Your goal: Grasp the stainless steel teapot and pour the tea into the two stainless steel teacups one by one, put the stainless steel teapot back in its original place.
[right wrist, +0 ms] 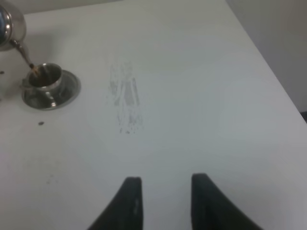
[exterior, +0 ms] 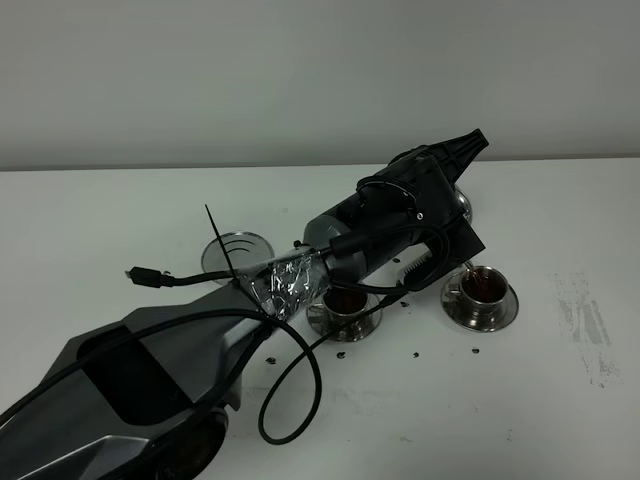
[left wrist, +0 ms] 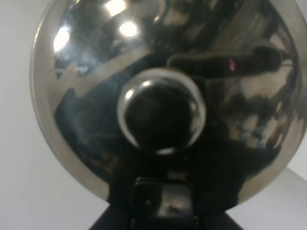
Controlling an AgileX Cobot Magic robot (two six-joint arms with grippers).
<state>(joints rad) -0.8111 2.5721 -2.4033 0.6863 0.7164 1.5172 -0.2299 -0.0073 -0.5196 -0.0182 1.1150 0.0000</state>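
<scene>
My left gripper [exterior: 448,172] is shut on the stainless steel teapot [exterior: 461,206] and holds it tilted over the right teacup [exterior: 484,287]. The arm hides most of the pot in the high view. Tea runs from the thin spout [right wrist: 21,51] into this cup [right wrist: 44,76], which stands on its saucer [right wrist: 69,91]. The left teacup [exterior: 346,301] holds dark tea on its saucer. The left wrist view is filled by the pot's shiny lid [left wrist: 86,96] and knob [left wrist: 160,112]. The round trivet [exterior: 238,249] lies bare at the left. My right gripper [right wrist: 165,201] is open and empty above the table.
Small dark specks [exterior: 415,354] lie scattered on the white table around the cups. A scuffed grey patch [right wrist: 125,103] marks the table right of the right cup. A loose black cable [exterior: 290,400] loops off the left arm. The table's right edge [right wrist: 268,72] is close.
</scene>
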